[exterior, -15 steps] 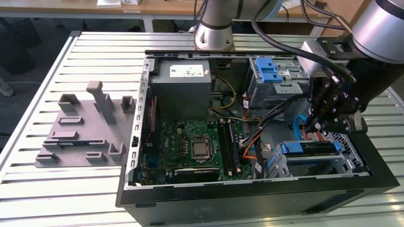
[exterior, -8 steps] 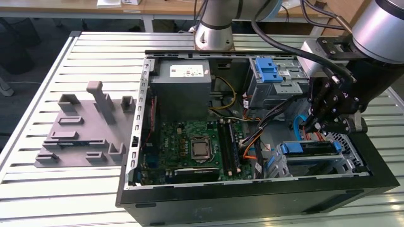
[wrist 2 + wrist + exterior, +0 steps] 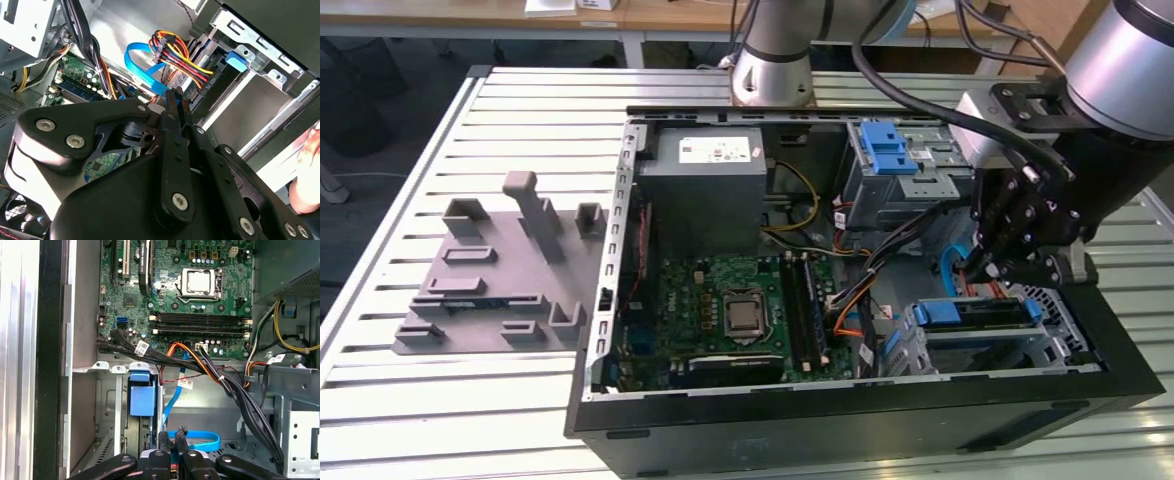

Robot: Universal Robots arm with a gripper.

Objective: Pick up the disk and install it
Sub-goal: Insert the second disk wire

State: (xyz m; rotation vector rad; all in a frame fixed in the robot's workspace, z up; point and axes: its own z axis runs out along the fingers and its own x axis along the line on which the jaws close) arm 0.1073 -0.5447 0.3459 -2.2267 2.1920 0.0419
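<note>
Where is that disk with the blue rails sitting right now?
In the exterior view the disk sits in the metal drive cage at the computer case's front corner, on the exterior view's right, just below the gripper.

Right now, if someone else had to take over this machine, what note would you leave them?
Gripper: shut, not holding the disk, low inside the case beside a blue cable.
Disk: lying in the drive bay at the exterior view's right, just below the gripper, with its blue rails showing.
Done: the disk is in the bay.
Left: I cannot tell whether it is fully seated.
</note>
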